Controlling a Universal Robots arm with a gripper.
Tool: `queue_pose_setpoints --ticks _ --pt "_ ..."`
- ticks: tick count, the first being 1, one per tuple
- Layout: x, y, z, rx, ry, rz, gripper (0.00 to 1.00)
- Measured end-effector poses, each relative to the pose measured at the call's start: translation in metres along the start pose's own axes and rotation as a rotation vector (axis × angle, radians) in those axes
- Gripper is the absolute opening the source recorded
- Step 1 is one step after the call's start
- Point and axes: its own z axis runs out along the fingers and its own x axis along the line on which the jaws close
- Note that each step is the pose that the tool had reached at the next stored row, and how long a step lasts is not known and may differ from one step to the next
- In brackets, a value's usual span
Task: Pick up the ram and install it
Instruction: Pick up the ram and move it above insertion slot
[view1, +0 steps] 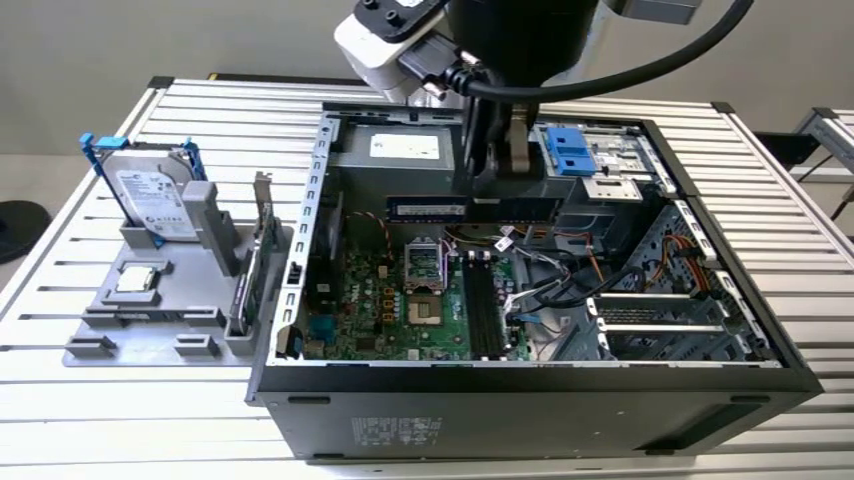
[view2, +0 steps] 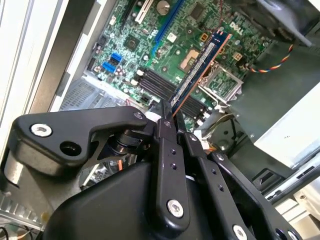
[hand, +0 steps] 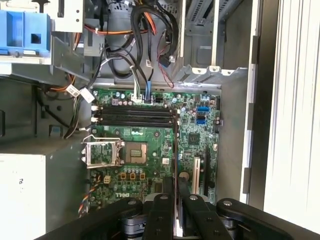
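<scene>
A: Gripper position?

B: Inside the open computer case, hanging above the motherboard. Jaws pinch the ram by its flat faces.

A: How does the stick lie?

B: Level and on its long edge in the exterior view, jutting from the jaws toward the exterior view's left. White label faces that camera. In the second wrist view it runs out from the fingertips over the board.

A: Seated?

B: No. It hangs in the air, well apart from the memory slots. In the exterior view it sits just below the power supply and above the CPU socket.

A: Slots, where on the board?

B: Four dark parallel slots beside the CPU socket, near a bundle of cables.

A: Outside the case?

B: Grey holder on the slatted table, at the exterior view's left. A hard drive with blue rails stands upright in it. A larger card stands on edge at the holder's side nearest the case.
</scene>
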Motion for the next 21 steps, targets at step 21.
queue_pose_setpoints --ticks 21 --pt "0.0003 0.0322 0.0006 0.0001 -0.0088 0.000 0.00"
